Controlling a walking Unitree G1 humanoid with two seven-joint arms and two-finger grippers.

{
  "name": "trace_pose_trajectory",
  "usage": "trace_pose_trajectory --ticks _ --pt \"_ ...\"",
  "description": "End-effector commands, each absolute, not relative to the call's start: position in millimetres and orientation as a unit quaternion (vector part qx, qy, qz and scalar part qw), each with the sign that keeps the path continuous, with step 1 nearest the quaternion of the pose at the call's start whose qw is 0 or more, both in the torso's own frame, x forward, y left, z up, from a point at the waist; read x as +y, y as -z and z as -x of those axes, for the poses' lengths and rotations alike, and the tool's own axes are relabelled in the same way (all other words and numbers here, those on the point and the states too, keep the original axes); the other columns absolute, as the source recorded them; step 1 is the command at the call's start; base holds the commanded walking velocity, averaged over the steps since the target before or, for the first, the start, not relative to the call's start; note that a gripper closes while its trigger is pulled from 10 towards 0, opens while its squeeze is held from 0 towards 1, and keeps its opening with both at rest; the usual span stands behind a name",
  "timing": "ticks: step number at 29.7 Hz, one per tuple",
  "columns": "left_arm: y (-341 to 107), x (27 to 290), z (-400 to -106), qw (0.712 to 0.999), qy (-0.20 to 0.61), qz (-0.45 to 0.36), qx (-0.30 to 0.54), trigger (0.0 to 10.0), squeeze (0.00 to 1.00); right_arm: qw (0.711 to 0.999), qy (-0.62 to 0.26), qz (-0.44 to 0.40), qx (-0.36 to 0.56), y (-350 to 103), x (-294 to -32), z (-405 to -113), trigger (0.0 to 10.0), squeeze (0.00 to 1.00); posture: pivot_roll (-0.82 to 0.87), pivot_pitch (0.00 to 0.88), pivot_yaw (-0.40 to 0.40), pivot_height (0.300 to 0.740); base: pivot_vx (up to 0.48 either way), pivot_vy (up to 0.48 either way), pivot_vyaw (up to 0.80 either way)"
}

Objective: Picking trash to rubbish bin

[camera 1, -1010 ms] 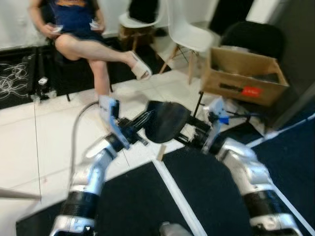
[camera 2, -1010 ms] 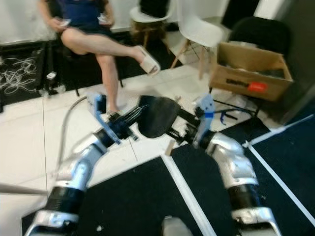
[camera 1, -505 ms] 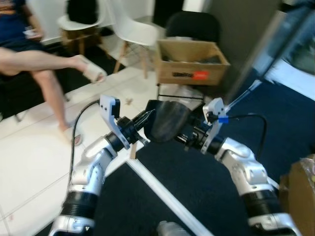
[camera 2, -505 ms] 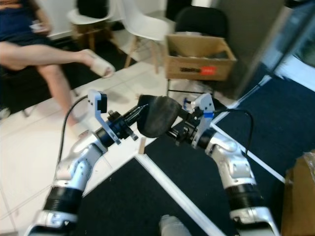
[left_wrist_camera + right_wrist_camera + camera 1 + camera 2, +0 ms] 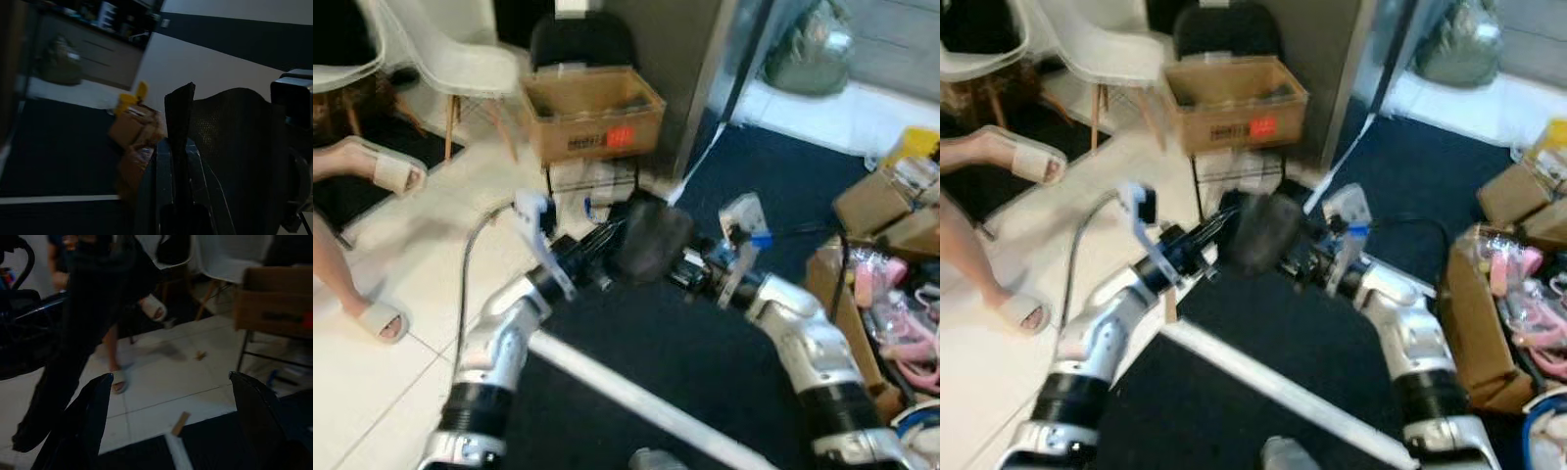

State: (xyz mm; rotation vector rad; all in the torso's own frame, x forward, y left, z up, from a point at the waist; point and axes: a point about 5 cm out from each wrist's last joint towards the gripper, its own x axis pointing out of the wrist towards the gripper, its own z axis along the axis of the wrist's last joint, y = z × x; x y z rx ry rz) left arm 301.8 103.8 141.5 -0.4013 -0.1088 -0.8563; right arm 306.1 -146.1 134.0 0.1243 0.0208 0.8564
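View: the camera has swung right; the seated person slid off to the left, and boxes and clutter now show at far right.
Meaning: probably turning to find the bin.
Trash: stiff black piece (image 5: pixel 651 238) held by the left gripper.
Left gripper (image 5: pixel 603 245): clamped on the piece's edge.
Right gripper (image 5: pixel 690 269): fingers spread, empty, not holding the piece.

Stiff black piece (image 5: pixel 651 240): 1, held up by the left gripper.
Grippers: 2, left gripper (image 5: pixel 607 238) and right gripper (image 5: pixel 680 266).
White chairs (image 5: pixel 460 59): 2.
Black chair (image 5: pixel 1229 29): 1.
Open cardboard box (image 5: pixel 592 113) with a red label: 1.
Cardboard boxes on the right (image 5: pixel 871 201): several, blurred.
Sandalled feet (image 5: pixel 382 168) of a person: 2.
Wood scrap (image 5: pixel 180 423) on the tiles: 1.
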Motion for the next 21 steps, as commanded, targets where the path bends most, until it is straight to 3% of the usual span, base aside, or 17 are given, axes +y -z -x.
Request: trace_pose_trajectory --ticks 1,12,21 --pt "-137.0 104.7 -301.0 0.892 0.405 0.195 -0.043 10.0 0.0 0.906 -0.418 -0.058 0.013 -133.0 -144.8 -304.9 10.0 0.0 -0.07 0.0 -0.044 0.74 0.0 0.0 -0.8" --pt "-136.3 106.6 -302.9 0.898 0.392 0.199 -0.04 10.0 0.0 0.907 -0.418 -0.056 0.008 -133.3 -144.8 -304.6 10.0 0.0 -0.07 0.0 -0.044 0.74 0.0 0.0 -0.8" --pt "-137.4 108.0 -304.0 0.898 0.383 0.211 -0.046 10.0 0.0 0.909 -0.414 -0.057 -0.003 -133.6 -145.3 -304.3 10.0 0.0 -0.07 0.0 -0.045 0.74 0.193 0.0 -0.05"
